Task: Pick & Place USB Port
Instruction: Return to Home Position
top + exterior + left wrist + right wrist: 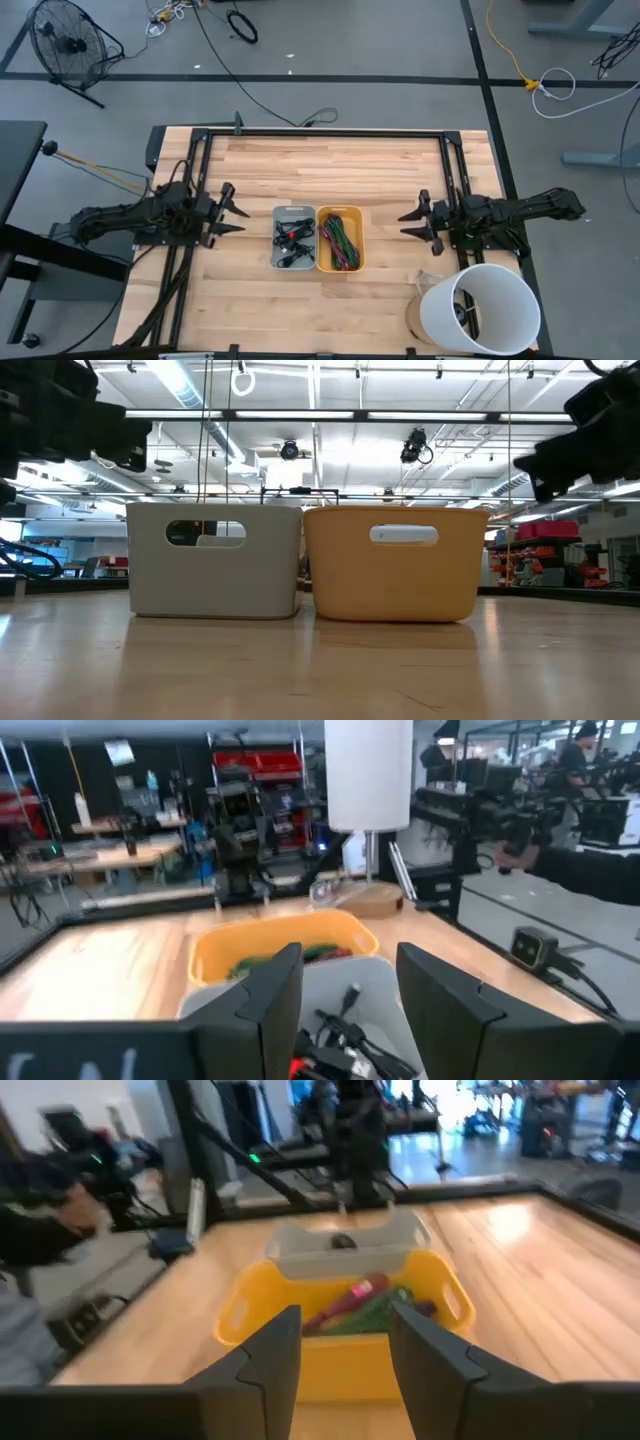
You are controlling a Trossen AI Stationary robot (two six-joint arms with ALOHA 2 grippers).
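A grey bin point(293, 238) holding black USB cables and connectors point(340, 1035) stands beside a yellow bin point(340, 238) filled with red and green cables point(365, 1308), both resting on their bases in the middle of the table. My left gripper point(237, 213) hovers open left of the grey bin, its fingers point(270, 995) pointing at it. My right gripper point(409, 223) hovers open right of the yellow bin. In the low view both bins point(215, 560) point(395, 563) stand side by side.
A white lamp shade point(480, 308) on a round wooden base stands at the table's near right corner, close to the right arm. A black metal frame point(325, 133) runs along the table's far edge and both sides. Bare wood point(330, 175) lies beyond the bins.
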